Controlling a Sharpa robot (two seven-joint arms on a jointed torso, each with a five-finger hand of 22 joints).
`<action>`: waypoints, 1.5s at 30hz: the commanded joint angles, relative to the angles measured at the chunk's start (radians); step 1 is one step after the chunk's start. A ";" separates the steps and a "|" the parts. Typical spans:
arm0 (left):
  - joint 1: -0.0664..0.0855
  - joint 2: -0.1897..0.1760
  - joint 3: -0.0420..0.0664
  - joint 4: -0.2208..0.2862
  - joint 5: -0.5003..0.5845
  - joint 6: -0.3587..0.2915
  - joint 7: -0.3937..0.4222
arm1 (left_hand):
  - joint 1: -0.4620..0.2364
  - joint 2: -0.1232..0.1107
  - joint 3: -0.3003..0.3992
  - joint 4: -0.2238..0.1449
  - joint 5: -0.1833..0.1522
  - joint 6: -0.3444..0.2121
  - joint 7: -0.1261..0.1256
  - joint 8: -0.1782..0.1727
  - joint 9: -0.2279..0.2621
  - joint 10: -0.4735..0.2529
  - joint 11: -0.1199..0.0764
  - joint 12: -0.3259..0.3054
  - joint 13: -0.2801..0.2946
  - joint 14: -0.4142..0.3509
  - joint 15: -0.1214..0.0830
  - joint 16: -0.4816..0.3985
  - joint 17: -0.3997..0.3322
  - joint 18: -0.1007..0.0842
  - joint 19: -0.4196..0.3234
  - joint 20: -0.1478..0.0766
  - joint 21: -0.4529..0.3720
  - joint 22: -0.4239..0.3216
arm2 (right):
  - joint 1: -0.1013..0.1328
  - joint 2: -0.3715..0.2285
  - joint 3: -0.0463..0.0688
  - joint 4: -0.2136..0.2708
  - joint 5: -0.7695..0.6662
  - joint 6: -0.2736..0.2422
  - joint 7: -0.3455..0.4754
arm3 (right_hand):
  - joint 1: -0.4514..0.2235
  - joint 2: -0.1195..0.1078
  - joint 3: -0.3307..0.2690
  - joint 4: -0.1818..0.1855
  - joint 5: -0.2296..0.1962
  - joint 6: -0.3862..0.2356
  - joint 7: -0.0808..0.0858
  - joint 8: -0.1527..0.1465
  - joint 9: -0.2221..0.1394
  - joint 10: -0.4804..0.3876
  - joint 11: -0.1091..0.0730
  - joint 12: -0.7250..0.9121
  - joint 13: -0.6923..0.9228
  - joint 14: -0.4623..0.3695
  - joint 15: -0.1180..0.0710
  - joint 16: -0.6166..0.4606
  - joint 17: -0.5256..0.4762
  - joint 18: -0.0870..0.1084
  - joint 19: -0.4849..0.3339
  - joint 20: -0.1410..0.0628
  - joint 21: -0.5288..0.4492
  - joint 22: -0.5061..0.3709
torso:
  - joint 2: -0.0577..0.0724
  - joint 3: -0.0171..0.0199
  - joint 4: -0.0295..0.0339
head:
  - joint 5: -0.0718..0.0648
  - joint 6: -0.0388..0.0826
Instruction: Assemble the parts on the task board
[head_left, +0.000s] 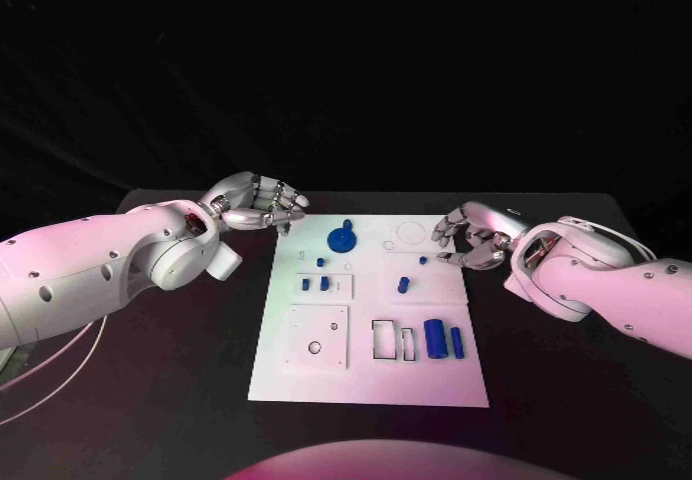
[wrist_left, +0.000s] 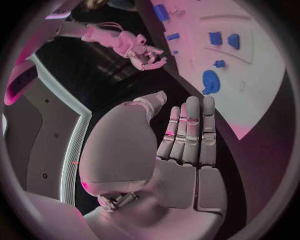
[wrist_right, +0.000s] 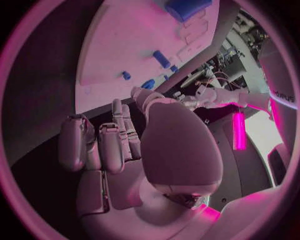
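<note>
We find the black table (head_left: 173, 400) carrying the white rectangular task board (head_left: 371, 385). The left hand (head_left: 260, 205) and right hand (head_left: 469, 238) flank it, apparently empty, fingers apart. Small blue plastic parts (head_left: 444, 340) lie close together; reaching risks scattering them.

Robot lab, black-draped table (head_left: 173, 400), task board (head_left: 371, 380)

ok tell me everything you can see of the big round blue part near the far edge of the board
The round blue part is a flat disc with a small stub on its far rim, plastic by its look. It lies on the white task board near the far edge, left of centre. Neither the left hand nor the right hand touches it.
</note>
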 joint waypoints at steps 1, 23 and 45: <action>0.000 -0.010 0.000 0.028 0.290 -0.039 0.109 | -0.011 0.011 0.006 -0.017 0.006 0.025 0.002 0.009 -0.001 0.030 -0.003 0.010 -0.006 0.007 -0.004 -0.010 -0.005 0.020 -0.006 0.002 -0.017 -0.015 | -0.001 0.016 0.000 0.000 -0.243 0.128 -0.086 | -0.006 -0.007 0.003 -0.012 -0.004 0.010 -0.001 -0.003 -0.004 0.001 0.000 -0.006 -0.011 0.040 0.005 0.010 0.043 0.011 0.009 0.002 0.017 0.187 | 0.001 -0.0012 0.0006 | -0.011 0.007; -0.001 -0.021 -0.005 0.069 0.363 -0.064 0.120 | -0.009 0.022 0.021 -0.049 0.011 0.049 0.016 0.012 -0.003 0.042 -0.001 -0.006 -0.026 0.021 -0.004 -0.027 -0.012 0.019 0.007 -0.001 -0.027 -0.032 | -0.009 0.112 -0.004 -0.038 -0.346 0.130 -0.158 | -0.056 0.001 0.125 -0.073 -0.089 0.047 0.009 -0.013 -0.047 0.060 0.006 -0.050 -0.099 0.052 0.009 0.023 0.053 -0.004 0.047 0.006 0.091 0.207 | 0.002 -0.0005 0.0012 | -0.023 0.002; 0.000 -0.022 -0.005 0.069 0.363 -0.078 0.100 | -0.013 0.023 0.022 -0.077 0.015 0.024 0.028 0.003 -0.007 0.005 0.013 -0.024 -0.041 0.021 0.005 -0.036 -0.015 0.017 0.012 0.004 -0.031 -0.039 | -0.020 0.132 -0.004 -0.037 -0.331 0.170 -0.161 | -0.089 0.012 0.200 -0.120 -0.088 0.092 -0.008 0.007 -0.046 0.134 -0.010 -0.066 -0.127 0.058 -0.003 0.037 0.067 -0.018 0.078 -0.005 0.164 0.227 | 0.002 -0.0002 0.0012 | -0.016 -0.007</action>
